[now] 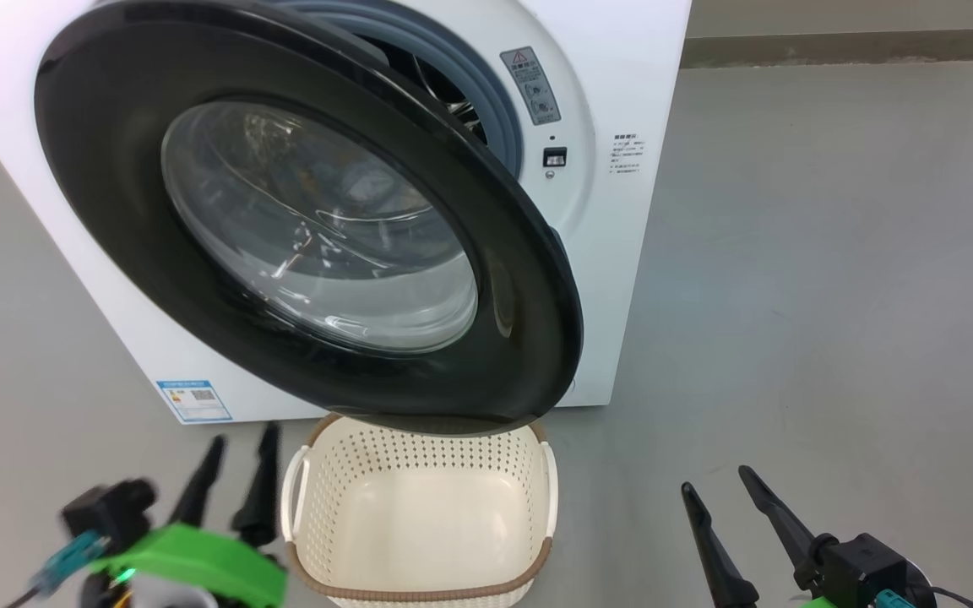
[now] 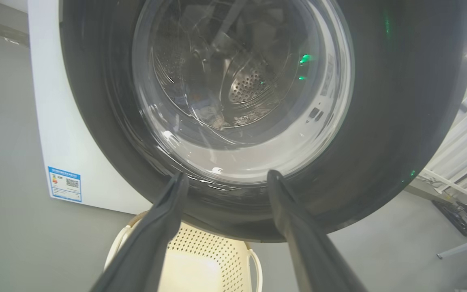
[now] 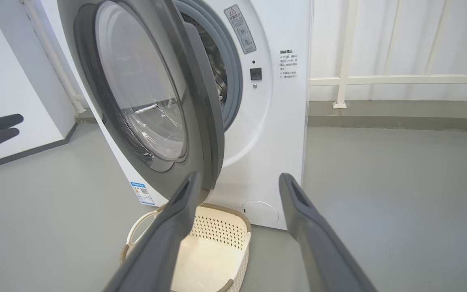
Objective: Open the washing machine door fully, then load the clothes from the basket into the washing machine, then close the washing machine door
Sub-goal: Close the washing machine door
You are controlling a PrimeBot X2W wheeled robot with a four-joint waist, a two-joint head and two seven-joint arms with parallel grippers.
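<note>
Head view: glossy round door [image 1: 309, 219] above perforated cream basket [image 1: 419, 460]; left pincer [image 1: 243, 432], right pincer [image 1: 715, 479] spread wide.

The door [image 1: 98, 169] stands half-swung across the mouth of the washer [image 1: 613, 279], leaving just 1 narrow gap [image 1: 444, 84] at its right edge. Its lower edge overhangs the far end of the basket [image 1: 419, 460], whose near part is reachable from above. Bare floor [image 1: 833, 321] stretches to the right.
</note>
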